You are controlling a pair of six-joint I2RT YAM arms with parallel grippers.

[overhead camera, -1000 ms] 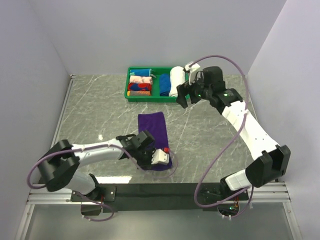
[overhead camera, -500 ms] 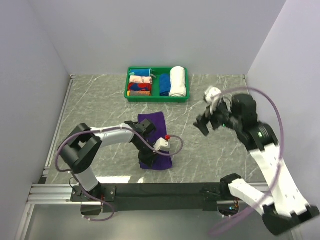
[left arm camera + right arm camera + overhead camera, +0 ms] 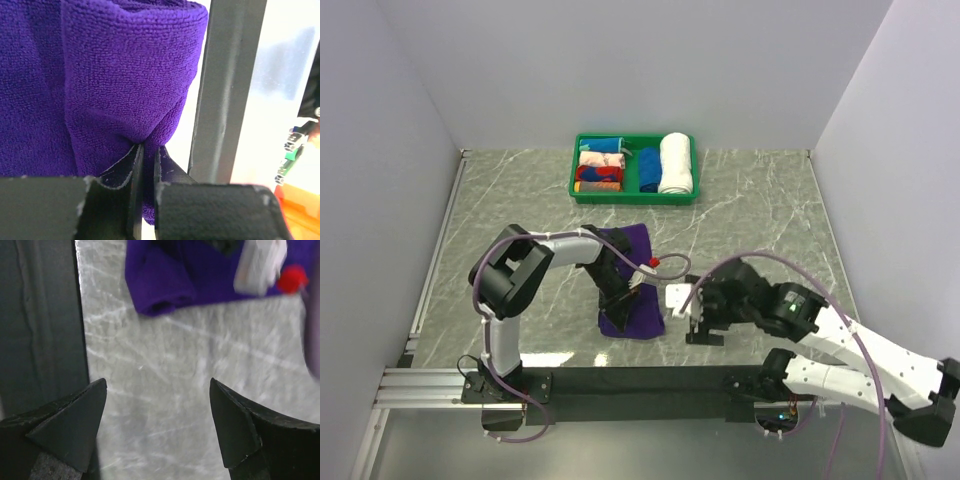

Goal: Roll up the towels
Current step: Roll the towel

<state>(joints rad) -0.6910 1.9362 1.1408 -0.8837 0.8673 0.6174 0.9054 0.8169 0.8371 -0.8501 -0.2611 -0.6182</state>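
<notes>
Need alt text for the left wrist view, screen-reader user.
The left gripper is pinched shut on a fold of the purple towel, which fills the left and centre of the frame. A dark bar runs top to bottom at right, with a bright, blurred background beyond.

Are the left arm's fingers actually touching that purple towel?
Touching. The left wrist view shows the left fingers pinching a fold of the purple towel, cloth squeezed between them.

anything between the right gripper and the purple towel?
No. The right wrist view shows only bare marbled table between the open right gripper and the rolled end of the purple towel.
</notes>
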